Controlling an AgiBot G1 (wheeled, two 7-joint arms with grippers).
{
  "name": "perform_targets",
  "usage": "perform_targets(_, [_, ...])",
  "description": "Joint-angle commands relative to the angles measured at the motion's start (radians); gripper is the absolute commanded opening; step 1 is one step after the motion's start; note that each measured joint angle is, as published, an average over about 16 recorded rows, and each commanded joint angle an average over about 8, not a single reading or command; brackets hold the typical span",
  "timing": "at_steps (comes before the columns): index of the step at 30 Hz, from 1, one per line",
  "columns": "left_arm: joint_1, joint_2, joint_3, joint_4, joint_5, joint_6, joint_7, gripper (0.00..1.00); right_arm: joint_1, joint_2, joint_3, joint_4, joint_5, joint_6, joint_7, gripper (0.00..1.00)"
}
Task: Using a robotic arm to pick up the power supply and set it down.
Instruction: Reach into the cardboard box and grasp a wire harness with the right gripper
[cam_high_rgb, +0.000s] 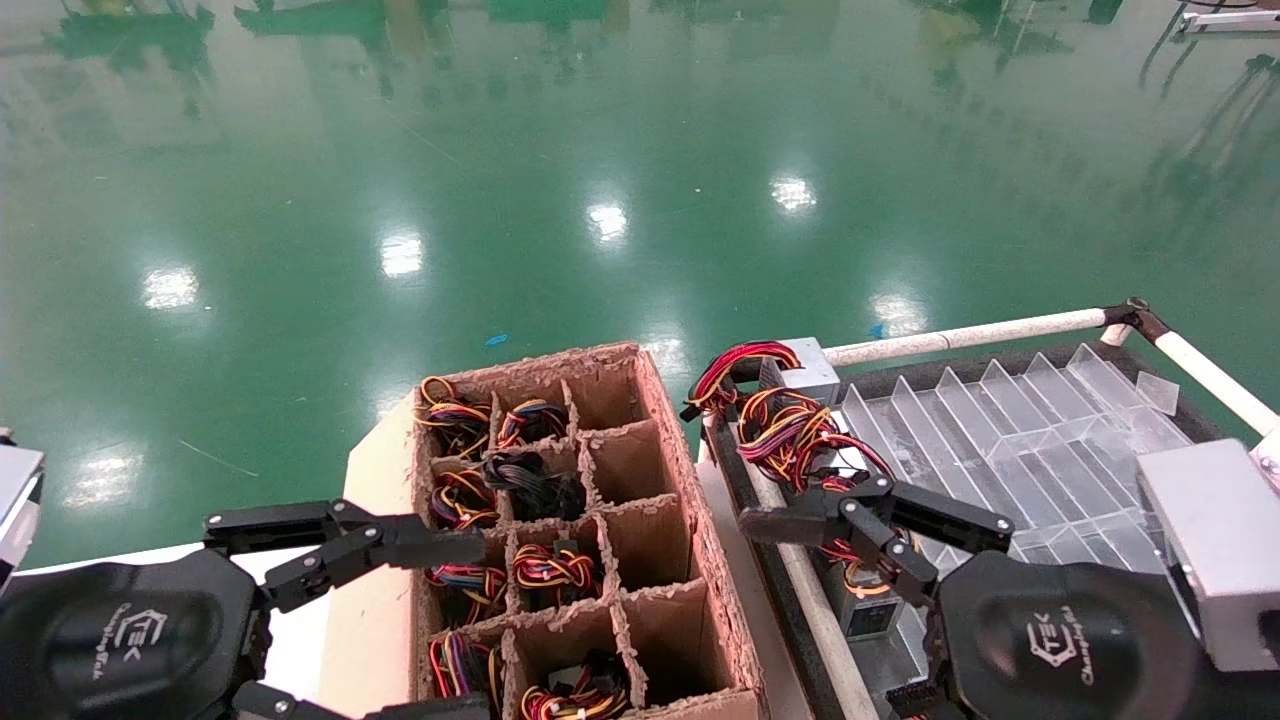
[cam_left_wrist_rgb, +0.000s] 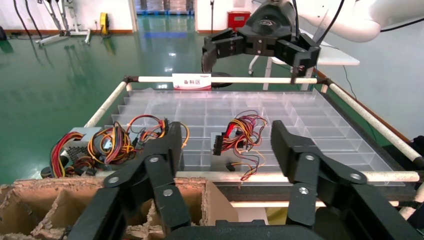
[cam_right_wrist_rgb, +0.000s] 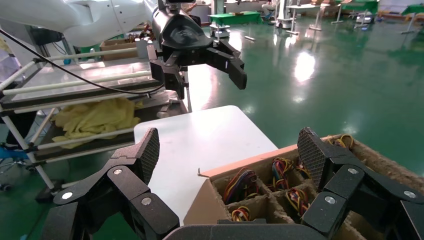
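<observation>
While both wrists carry a pale logo ending in "TEK", the only other writing is a red-and-white card (cam_left_wrist_rgb: 191, 81) of Chinese characters, clipped to the far white rail (cam_left_wrist_rgb: 150, 79) of the clear divided tray (cam_left_wrist_rgb: 320, 125).

The left gripper (cam_high_rgb: 400, 625) hangs with jaws spread wide over the near-left cells of the cardboard crate (cam_high_rgb: 690, 480), holding nothing. The right gripper (cam_high_rgb: 800, 610) hovers, spread wider and empty, at the tray's near-left edge above a small grey box (cam_high_rgb: 868, 612) trailing red and yellow wires.

The power supply's black cable bundle (cam_high_rgb: 530, 482) shows in a crate cell in the second row from the far end; its grey body is hidden. Neighbouring cells hold coloured wire bundles.

The crate sits on a white tabletop (cam_right_wrist_rgb: 200, 145). Around it spreads a glossy green floor (cam_high_rgb: 600, 150) mirroring ceiling lights. A yellow cloth (cam_right_wrist_rgb: 95, 117) lies on a rack behind the left arm.
</observation>
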Motion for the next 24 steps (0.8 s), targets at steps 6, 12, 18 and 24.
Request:
perform_targets(6, [0.0,0.0,0.0,0.0,0.0,0.0,0.0,0.0,0.086,-0.078,-0.063,-0.059,-0.13,0.028,-0.012,1.0])
perform_targets(12, [0.0,0.0,0.0,0.0,0.0,0.0,0.0,0.0,0.216,-0.206,-0.159,-0.189,-0.303,0.037,-0.042,1.0])
perform_targets(18, [0.0,0.0,0.001,0.0,0.0,0.0,0.0,0.0,0.33,-0.34,-0.238,-0.376,-0.449,0.054,-0.129,1.0])
perform_targets(24, [0.0,0.0,0.001,0.0,0.0,0.0,0.0,0.0,0.406,-0.462,-0.273,-0.589,-0.517,0.085,-0.265,0.43])
